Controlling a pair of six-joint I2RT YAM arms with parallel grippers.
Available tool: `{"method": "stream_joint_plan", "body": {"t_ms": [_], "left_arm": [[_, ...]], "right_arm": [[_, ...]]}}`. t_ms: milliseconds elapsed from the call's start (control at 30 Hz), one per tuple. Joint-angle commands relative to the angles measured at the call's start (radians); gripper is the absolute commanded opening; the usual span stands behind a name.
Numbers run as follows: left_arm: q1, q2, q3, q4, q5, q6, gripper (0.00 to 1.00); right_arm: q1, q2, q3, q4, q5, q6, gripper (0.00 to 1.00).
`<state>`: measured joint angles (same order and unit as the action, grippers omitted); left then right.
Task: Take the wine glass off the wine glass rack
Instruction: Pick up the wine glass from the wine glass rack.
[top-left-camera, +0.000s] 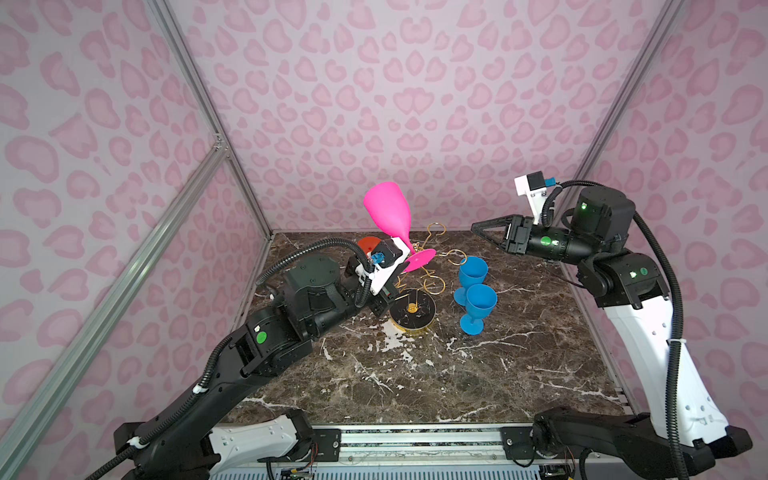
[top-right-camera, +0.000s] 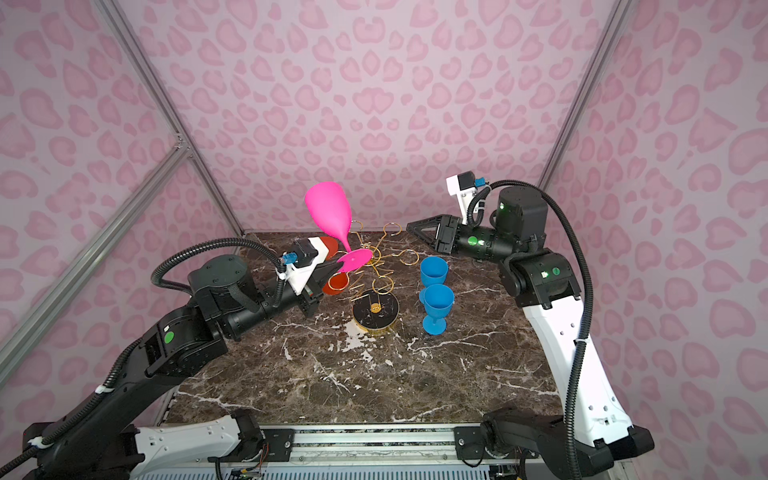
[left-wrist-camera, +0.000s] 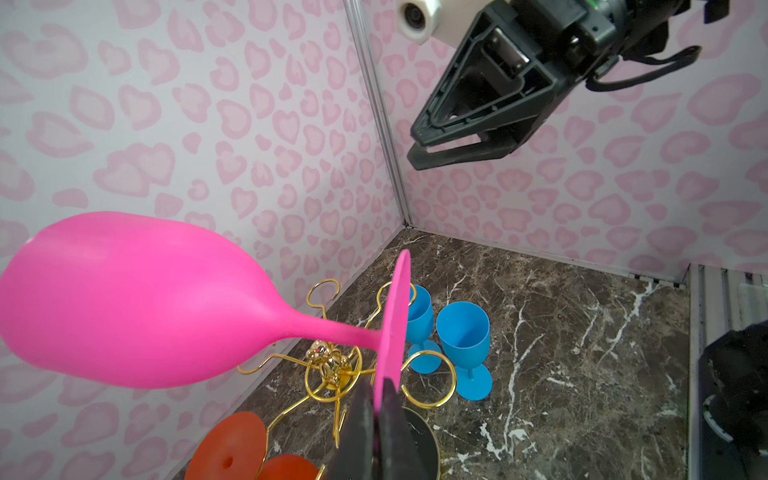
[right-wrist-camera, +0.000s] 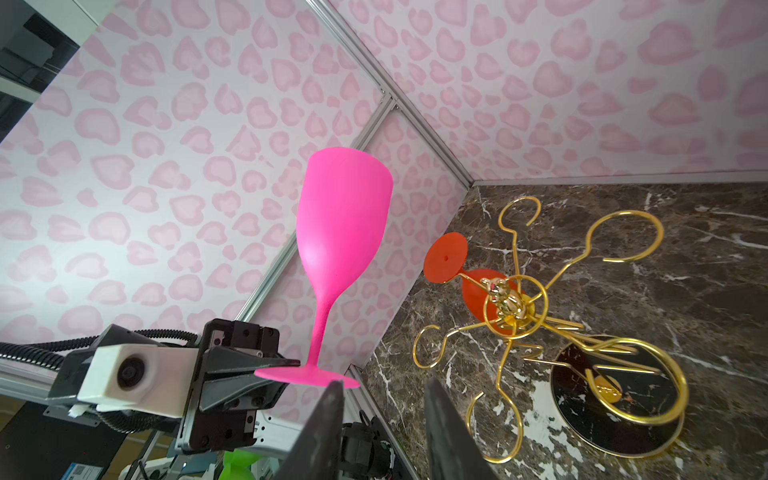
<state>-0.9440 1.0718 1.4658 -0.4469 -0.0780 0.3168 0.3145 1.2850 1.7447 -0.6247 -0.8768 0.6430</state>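
Left claw (left-wrist-camera: 377, 399) is pinching the foot rim of the pink wine glass (top-left-camera: 388, 212), holding it tilted in the air, off the gold rack (right-wrist-camera: 511, 307) just below. An orange glass (right-wrist-camera: 444, 257) is hanging on the rack beside this claw. Right claw (top-left-camera: 474, 227) is hovering opposite, spread, empty. One blue glass (top-left-camera: 473, 270) and a second blue glass (top-left-camera: 481, 301) are standing on the table (top-left-camera: 415, 374) below it.

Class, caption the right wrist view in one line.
Left gripper pinches pink wine glass by its foot beside gold rack.
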Motion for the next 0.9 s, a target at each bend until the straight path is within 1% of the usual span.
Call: {"method": "stream_joint_plan", "body": {"t_ms": [0,267,533,800,867], "left_arm": [[-0.011,0.013,0.011,0.031,0.043,0.15,0.04],[-0.037,0.058,0.027,0.01,0.039,0.25,0.04],[-0.114,0.088,0.022,0.0,-0.064,0.375,0.04],[-0.137,0.1,0.019,0.014,-0.093,0.399,0.04],[-0.143,0.103,0.021,0.014,-0.102,0.407,0.04]], "right_arm": [[0.032,0.013,-0.002,0.04,-0.016,-0.008,0.36],[0.121,0.04,-0.022,0.049,-0.016,-0.02,0.35],[0.171,0.037,-0.073,0.037,-0.002,-0.033,0.32],[0.207,0.009,-0.132,0.045,0.027,-0.029,0.32],[0.213,0.001,-0.144,0.049,0.032,-0.026,0.3]]}}
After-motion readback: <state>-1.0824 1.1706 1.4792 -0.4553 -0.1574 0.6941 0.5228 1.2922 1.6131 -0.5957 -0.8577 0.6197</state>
